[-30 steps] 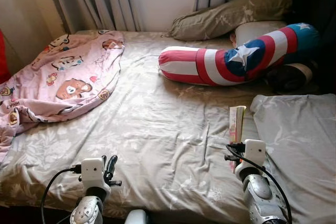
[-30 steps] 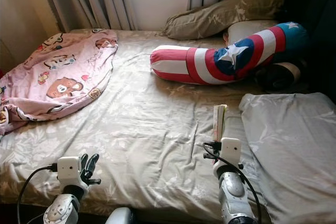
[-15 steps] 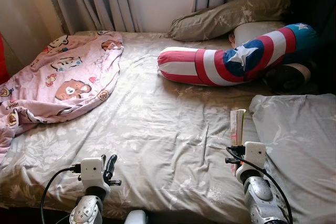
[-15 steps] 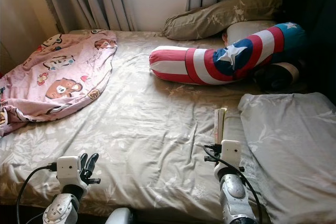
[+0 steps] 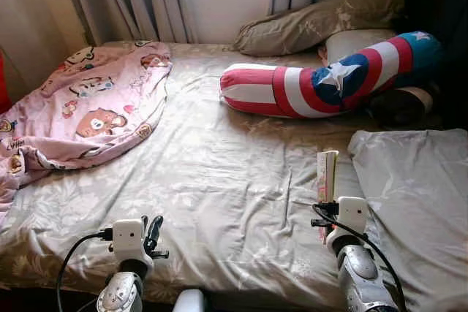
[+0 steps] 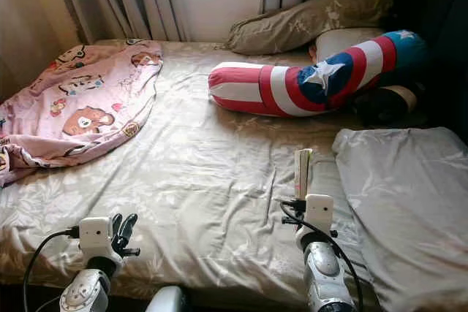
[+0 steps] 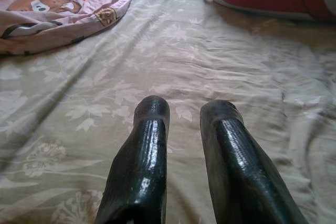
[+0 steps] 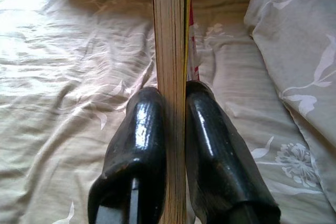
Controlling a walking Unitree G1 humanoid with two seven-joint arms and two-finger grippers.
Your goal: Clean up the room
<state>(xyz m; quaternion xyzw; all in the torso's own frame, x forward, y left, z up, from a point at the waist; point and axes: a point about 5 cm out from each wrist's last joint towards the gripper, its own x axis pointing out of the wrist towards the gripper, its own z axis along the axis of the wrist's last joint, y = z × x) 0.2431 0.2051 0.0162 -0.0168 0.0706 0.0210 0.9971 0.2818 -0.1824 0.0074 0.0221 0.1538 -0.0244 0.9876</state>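
Note:
A thin book (image 5: 325, 174) stands on edge above the bed sheet, clamped between the two black fingers (image 8: 207, 145) of my right gripper (image 8: 172, 95), which is shut on it at the bed's near right. The book's page edges (image 8: 169, 35) run straight out from the fingers. My left gripper (image 7: 182, 109) hovers low over the sheet at the near left, fingers slightly apart and holding nothing; it also appears in the left eye view (image 5: 152, 228).
A pink cartoon blanket (image 5: 88, 104) lies crumpled at the bed's left. A red, white and blue star bolster (image 5: 329, 82) and olive pillows (image 5: 314, 23) lie at the head. A grey pillow (image 5: 417, 195) sits right of the book. Curtains hang behind.
The view has barely shifted. The right gripper still holds the book upright in about the same place; the left gripper has not visibly moved.

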